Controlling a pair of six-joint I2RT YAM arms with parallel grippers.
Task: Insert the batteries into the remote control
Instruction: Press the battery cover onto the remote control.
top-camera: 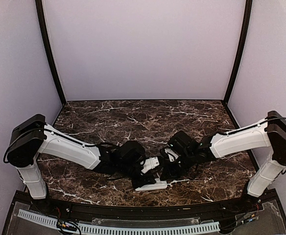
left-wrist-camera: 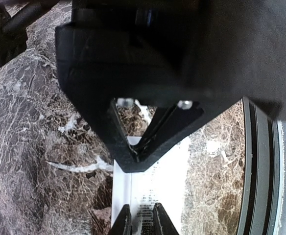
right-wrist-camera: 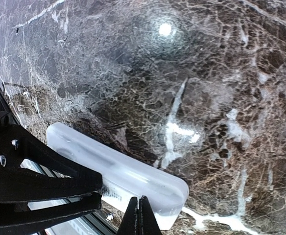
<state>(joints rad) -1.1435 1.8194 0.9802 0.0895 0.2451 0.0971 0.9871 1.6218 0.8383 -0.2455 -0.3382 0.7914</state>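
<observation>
The remote control (top-camera: pixel 155 185) is a white oblong lying near the table's front edge. In the left wrist view it (left-wrist-camera: pixel 167 186) shows a plain white face with small print and no dark recess. My left gripper (top-camera: pixel 139 182) stands at its left end, jaws a narrow gap apart (left-wrist-camera: pixel 143 220) over the white body. My right gripper (top-camera: pixel 161 174) is shut, and its closed tips (right-wrist-camera: pixel 141 210) rest against the remote's (right-wrist-camera: pixel 128 171) printed edge. The batteries are out of view.
The dark marble table (top-camera: pixel 133 117) stretches away behind the arms. The black front rail (left-wrist-camera: pixel 260 171) runs close beside the remote. A small white part (top-camera: pixel 152 163) shows between the two wrists; I cannot tell what it is.
</observation>
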